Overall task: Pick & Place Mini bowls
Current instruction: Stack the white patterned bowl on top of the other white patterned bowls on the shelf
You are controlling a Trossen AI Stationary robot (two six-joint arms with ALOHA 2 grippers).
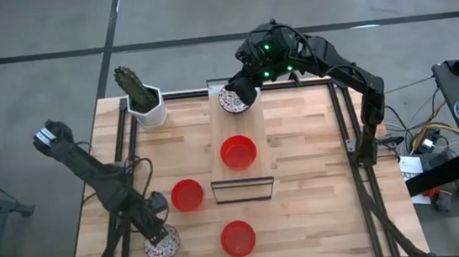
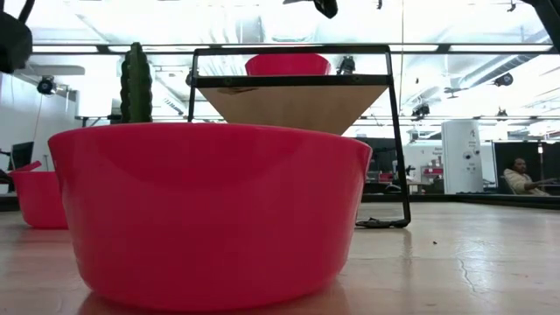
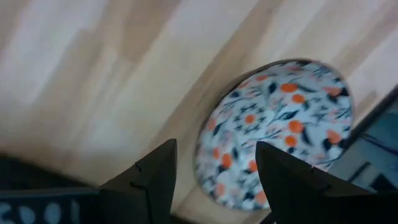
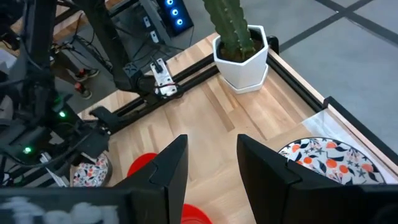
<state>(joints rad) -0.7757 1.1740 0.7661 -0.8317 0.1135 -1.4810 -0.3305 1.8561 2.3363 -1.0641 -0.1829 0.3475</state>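
Observation:
A patterned mini bowl (image 1: 164,248) sits on the table near the front left. My left gripper (image 3: 214,180) is open just over it, its fingers on either side of the bowl's rim (image 3: 208,149); I see no touch. A second patterned bowl (image 4: 329,158) sits at the far end of the raised wooden shelf (image 1: 251,131). My right gripper (image 4: 214,165) is open and empty beside and above it. One red bowl (image 1: 238,152) sits on the shelf. Two red bowls (image 1: 187,194) (image 1: 237,237) sit on the table.
A white hexagonal pot with a cactus (image 1: 144,103) stands at the table's far left corner. The shelf's black frame (image 1: 242,191) stands mid-table. In the low view the near red bowl (image 2: 210,210) fills the foreground. A person (image 2: 522,178) sits far behind the table.

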